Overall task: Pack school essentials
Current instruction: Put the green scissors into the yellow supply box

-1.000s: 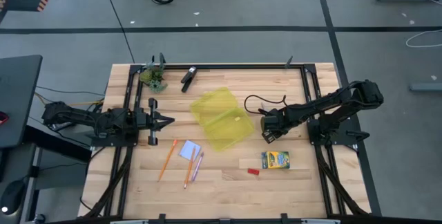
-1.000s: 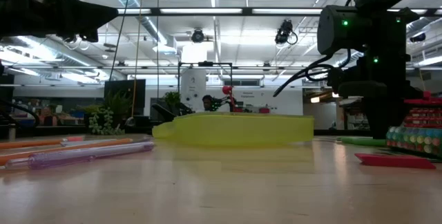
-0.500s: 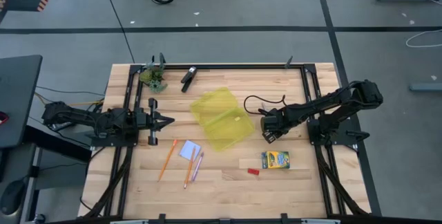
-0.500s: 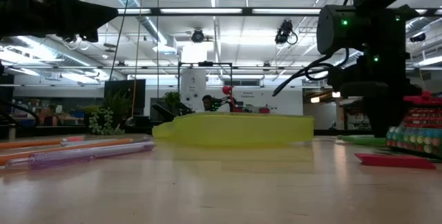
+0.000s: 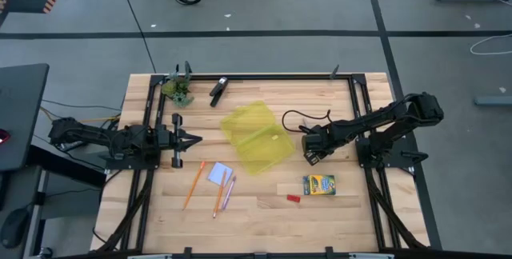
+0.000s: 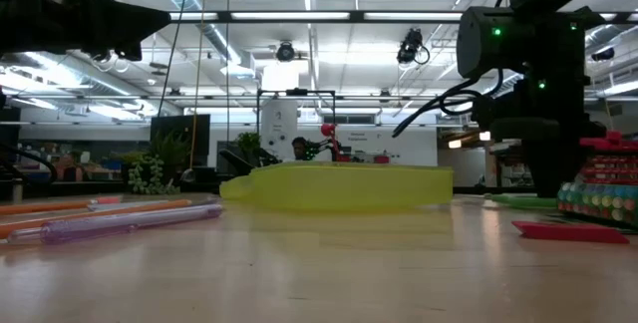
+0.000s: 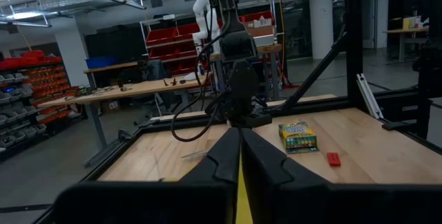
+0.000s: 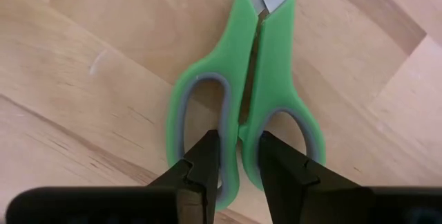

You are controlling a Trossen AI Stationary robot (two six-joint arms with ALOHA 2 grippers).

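Note:
The green-handled scissors (image 8: 259,65) lie flat on the table, just right of the translucent yellow case (image 5: 256,137). My right gripper (image 8: 239,144) stands over their handles, pointing down, shut on them. My left gripper (image 5: 190,139) hovers shut at the table's left. The crayon box (image 5: 318,185) and red eraser (image 5: 293,198) lie near the front right. The orange pencils (image 5: 194,184), the pink pencil (image 5: 230,193) and the note pad (image 5: 219,173) lie flat front left of the case. My right gripper comes at the scissors from above, pointing down. One finger (image 8: 204,160) stands inside each handle loop. The two inner bars of the handles (image 8: 243,110) are pinched between the fingers. The scissors lie flat on the wood, blades closed.
A black clip-like object (image 5: 218,91) and a small plant (image 5: 180,89) sit near the far edge. A black frame rail (image 5: 240,77) runs around the table. A cable (image 5: 300,119) loops beside my right arm. Bare wood shows along the near edge.

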